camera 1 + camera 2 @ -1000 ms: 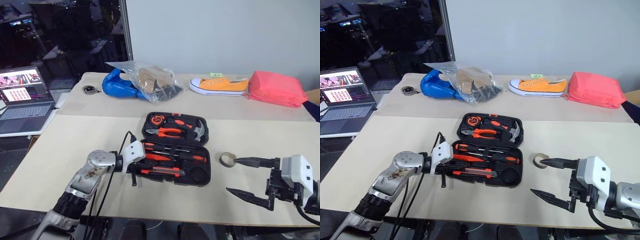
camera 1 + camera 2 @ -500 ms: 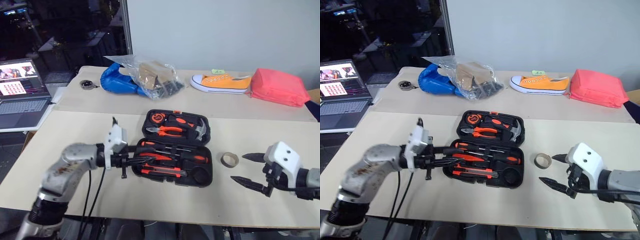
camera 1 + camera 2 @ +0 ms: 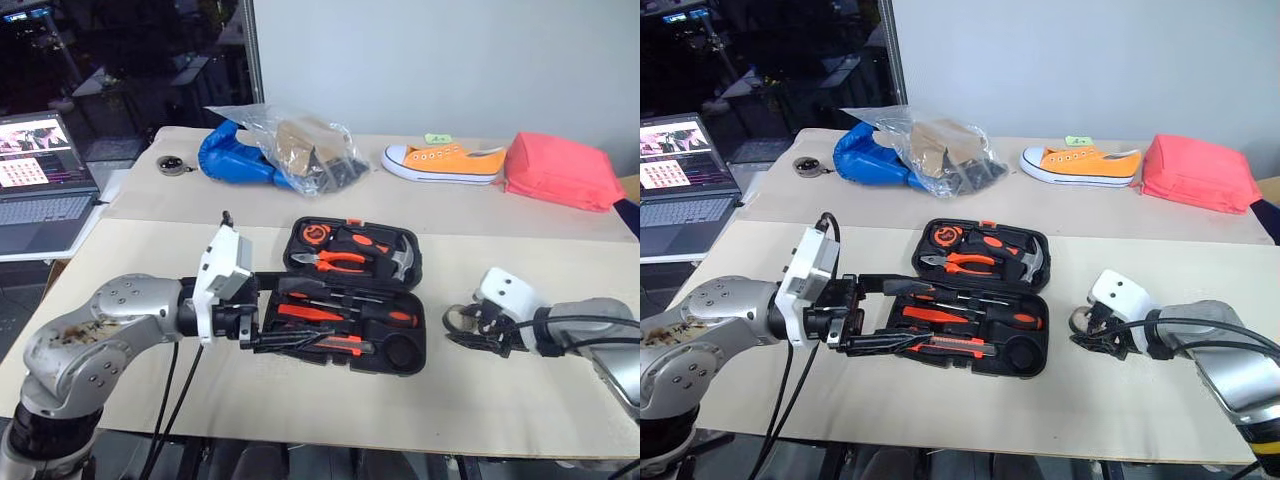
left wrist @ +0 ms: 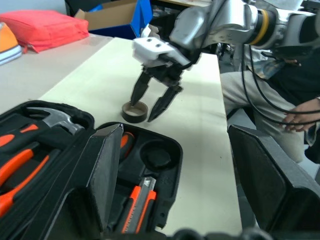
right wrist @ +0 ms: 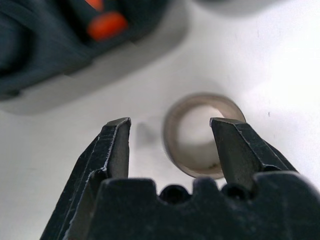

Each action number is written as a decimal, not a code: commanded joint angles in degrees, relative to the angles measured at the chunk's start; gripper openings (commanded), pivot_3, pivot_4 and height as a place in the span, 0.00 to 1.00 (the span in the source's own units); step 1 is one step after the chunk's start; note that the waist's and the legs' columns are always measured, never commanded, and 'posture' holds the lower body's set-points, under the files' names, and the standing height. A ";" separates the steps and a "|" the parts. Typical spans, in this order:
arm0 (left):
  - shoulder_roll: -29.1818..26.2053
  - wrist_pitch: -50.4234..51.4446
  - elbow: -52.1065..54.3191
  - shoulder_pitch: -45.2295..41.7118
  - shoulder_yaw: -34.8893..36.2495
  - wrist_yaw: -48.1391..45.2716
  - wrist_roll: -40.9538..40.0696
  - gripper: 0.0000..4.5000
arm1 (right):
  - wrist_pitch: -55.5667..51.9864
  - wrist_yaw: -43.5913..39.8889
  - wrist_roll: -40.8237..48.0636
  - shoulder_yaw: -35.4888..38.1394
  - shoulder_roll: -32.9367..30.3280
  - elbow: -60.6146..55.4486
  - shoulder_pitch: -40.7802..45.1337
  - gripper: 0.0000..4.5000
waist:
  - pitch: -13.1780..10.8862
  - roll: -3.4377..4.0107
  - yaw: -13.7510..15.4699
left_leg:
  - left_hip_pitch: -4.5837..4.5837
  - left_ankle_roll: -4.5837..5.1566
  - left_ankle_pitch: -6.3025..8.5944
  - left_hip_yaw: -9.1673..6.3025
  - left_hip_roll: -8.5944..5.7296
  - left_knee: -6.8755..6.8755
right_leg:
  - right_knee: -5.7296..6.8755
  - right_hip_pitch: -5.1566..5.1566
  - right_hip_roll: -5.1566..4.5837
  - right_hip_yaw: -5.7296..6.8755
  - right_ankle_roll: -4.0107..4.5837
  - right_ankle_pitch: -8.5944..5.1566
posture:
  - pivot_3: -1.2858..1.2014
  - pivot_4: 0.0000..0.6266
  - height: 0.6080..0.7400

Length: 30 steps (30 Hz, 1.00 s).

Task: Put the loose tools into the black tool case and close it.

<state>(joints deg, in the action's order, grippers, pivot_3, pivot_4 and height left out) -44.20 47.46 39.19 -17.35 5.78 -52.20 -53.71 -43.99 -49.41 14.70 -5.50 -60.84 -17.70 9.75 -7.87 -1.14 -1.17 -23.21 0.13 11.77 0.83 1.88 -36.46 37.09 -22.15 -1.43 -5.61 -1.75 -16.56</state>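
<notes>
Beige tabletop (image 3: 150,290) takes most of the head view, and the black tool case (image 3: 352,296) lies open at its centre. The upper half holds the pliers (image 3: 335,261), a hammer (image 3: 398,262) and a tape measure (image 3: 314,236). The lower half holds the two screwdrivers (image 3: 345,312) and the utility knife (image 3: 330,343) in their recesses, with a round recess (image 3: 399,349) standing empty at the lower right corner.

Near the middle of the frame the left gripper (image 3: 875,313) reaches level over the left part of the case, with its fingers spread wide and nothing between them.

At the right of the frame, near the right side of the case, the right gripper (image 3: 462,326) points down at the small tape ring (image 5: 202,134), which lies flat on the table with its hole upward. In the right wrist view the fingers are about half open. One fingertip (image 5: 231,142) overlaps the rim of the ring and the other stands outside the opposite wall with a gap, so the ring seems only partly between them. I cannot tell if there is contact, and nothing is gripped yet.

The ring is right under the right gripper and well apart from the left one, so the right arm is clearly the nearer. I judge that the pick needs the fingers to straddle one wall, or the whole ring, before closing.
</notes>
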 commanded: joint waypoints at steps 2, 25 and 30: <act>-1.57 -1.34 1.97 0.36 1.61 -0.02 -1.38 0.81 | -1.58 0.33 -4.27 -4.02 -0.12 0.93 4.00 0.28 | 0.00 0.01 0.10 | -0.02 0.00 0.00 0.03 0.00 0.01 | 0.00 -0.02 0.01 0.03 0.01 0.00 | 0.52 0.24 1.00; -7.17 -0.08 2.88 1.16 4.06 0.97 -8.39 0.81 | -3.75 -8.67 4.44 -13.35 -1.07 -19.92 5.56 0.00 | -0.06 -0.05 0.26 | 0.02 -0.03 -0.02 -0.10 0.05 0.00 | 0.00 0.00 0.01 0.08 -0.05 -0.04 | 0.52 0.24 1.00; -8.02 -0.03 3.01 1.19 4.53 2.27 -9.36 0.81 | -1.99 -7.67 1.22 -15.83 0.68 -16.45 7.10 0.00 | 0.01 -0.17 0.12 | 0.14 -0.03 -0.02 -0.12 0.08 0.01 | 0.01 0.07 0.05 0.08 -0.06 -0.04 | 0.52 0.24 1.00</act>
<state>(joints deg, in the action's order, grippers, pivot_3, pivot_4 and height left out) -51.63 47.71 40.84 -15.78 8.42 -50.37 -61.80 -45.22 -58.57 18.87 -19.38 -60.54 -37.70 17.34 -7.85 -1.32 -1.05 -22.99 0.09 11.73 0.72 1.96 -36.46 37.10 -22.01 -1.37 -5.53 -1.82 -16.60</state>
